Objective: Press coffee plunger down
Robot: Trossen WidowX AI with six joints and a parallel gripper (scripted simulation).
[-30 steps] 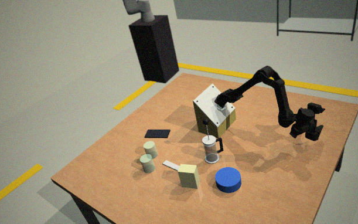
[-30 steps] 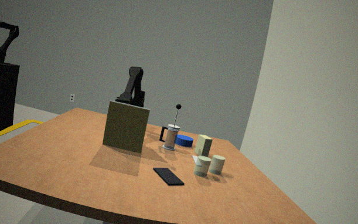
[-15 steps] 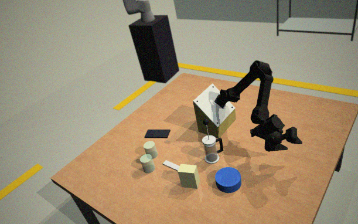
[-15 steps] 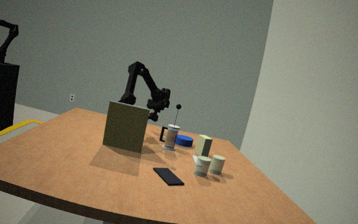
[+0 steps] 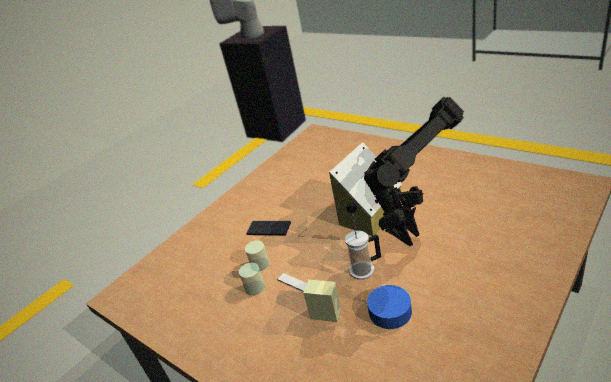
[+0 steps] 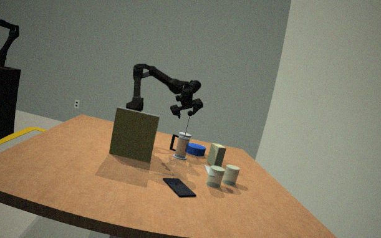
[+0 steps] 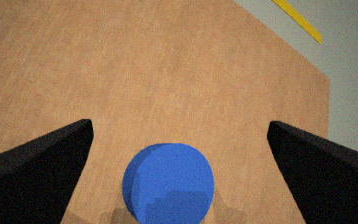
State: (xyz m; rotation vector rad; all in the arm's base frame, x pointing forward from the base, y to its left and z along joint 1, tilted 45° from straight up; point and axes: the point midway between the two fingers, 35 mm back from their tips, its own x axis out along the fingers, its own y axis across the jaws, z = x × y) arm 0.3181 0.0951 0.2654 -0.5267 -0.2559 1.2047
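Note:
The coffee press (image 5: pixel 360 257) (image 6: pixel 182 147) stands upright on the table. Its plunger knob (image 5: pixel 351 208) (image 6: pixel 190 113) is up, high above the lid on a thin rod. The black handle (image 5: pixel 378 248) (image 6: pixel 172 142) points to the right in the top view. My gripper (image 5: pixel 414 239) (image 6: pixel 186 116) (image 7: pixel 182 128) is open and empty, with its fingers pointing down. It hangs in the air on the handle side of the press, at about knob height in the exterior view. The press and knob do not show in the wrist view.
A blue round block (image 5: pixel 389 306) (image 6: pixel 196 149) (image 7: pixel 180 175) and a pale green box (image 5: pixel 322 302) (image 6: pixel 216 154) stand near the press. A slanted panel block (image 5: pixel 357 212) (image 6: pixel 135 135) is close behind it. Two pale cups (image 5: pixel 252 280) (image 5: pixel 257 256), a white strip (image 5: pixel 291 281) and a black slab (image 5: pixel 269 228) (image 6: pixel 179 187) lie further left.

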